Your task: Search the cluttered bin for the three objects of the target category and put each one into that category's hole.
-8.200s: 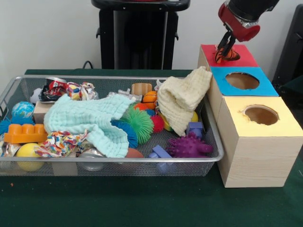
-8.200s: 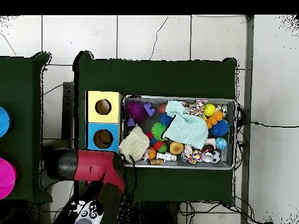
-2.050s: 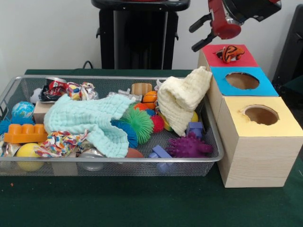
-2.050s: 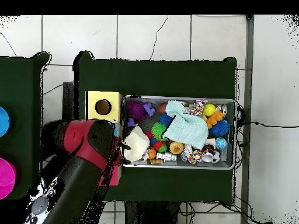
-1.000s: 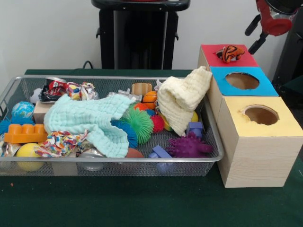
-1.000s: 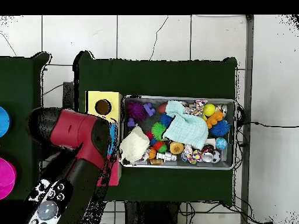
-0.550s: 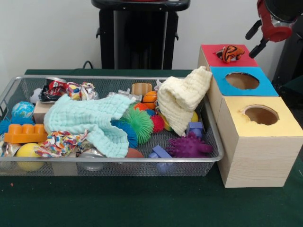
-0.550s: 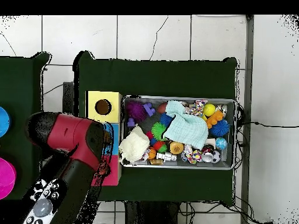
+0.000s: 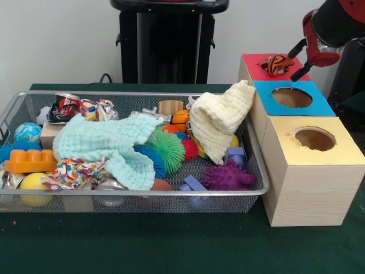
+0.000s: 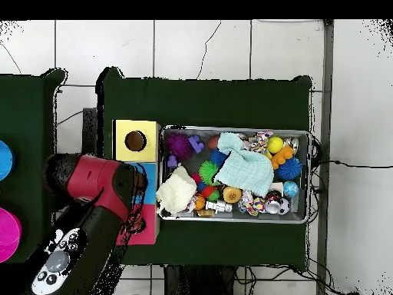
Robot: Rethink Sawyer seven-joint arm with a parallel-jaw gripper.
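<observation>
My gripper (image 9: 297, 59), fingers spread and empty, hovers beside the striped orange toy (image 9: 278, 63) perched at the red box (image 9: 299, 71) hole, well apart from the bin (image 9: 171, 95). A careless nudge could knock the toy off instead of in.

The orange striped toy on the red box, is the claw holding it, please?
No, the orange striped toy lies on the red box, the open claw beside it.

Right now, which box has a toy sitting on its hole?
The red-topped box, the one farthest back. An orange striped toy sits on its hole; the blue box and yellow box show open holes.
</observation>
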